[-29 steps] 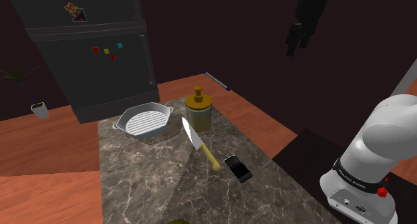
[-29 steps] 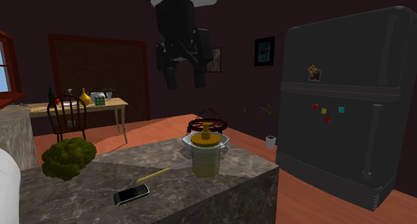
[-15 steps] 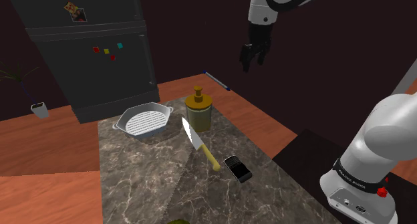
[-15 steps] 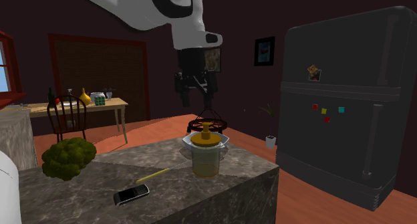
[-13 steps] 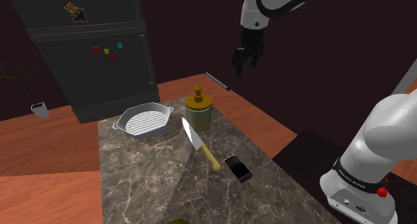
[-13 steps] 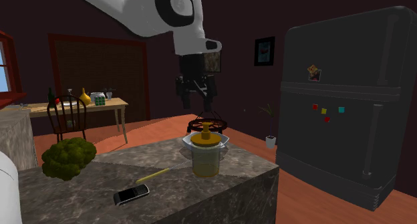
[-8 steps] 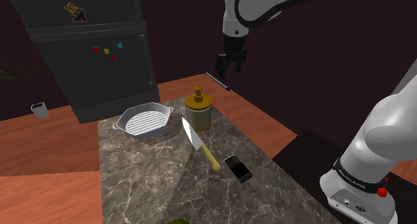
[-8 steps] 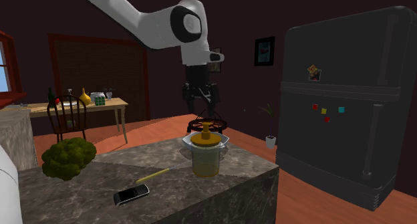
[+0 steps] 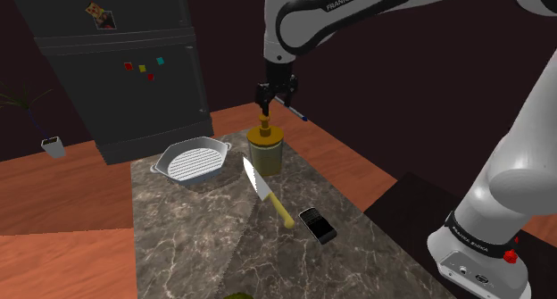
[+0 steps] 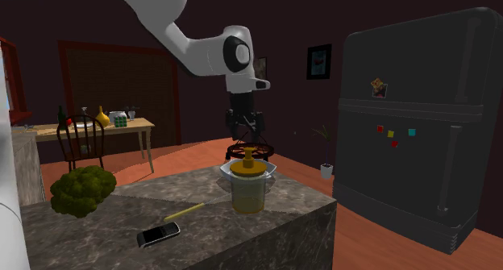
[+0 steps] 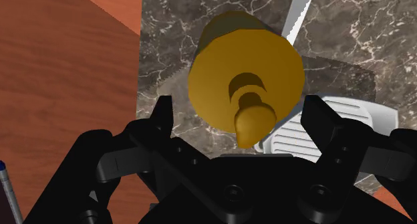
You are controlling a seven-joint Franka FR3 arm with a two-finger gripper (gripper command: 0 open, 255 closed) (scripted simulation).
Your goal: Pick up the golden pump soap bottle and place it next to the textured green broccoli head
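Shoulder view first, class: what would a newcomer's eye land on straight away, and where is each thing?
The black claw hangs open just above the golden soap bottle at the marble counter's far end. A green broccoli head sits at the counter's opposite end, and a tall dark fridge stands beyond the counter at the shoulder view's left.

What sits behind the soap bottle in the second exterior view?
A pale tray, its rim showing on either side; the soap bottle covers its middle, so whether it holds anything cannot be seen there.
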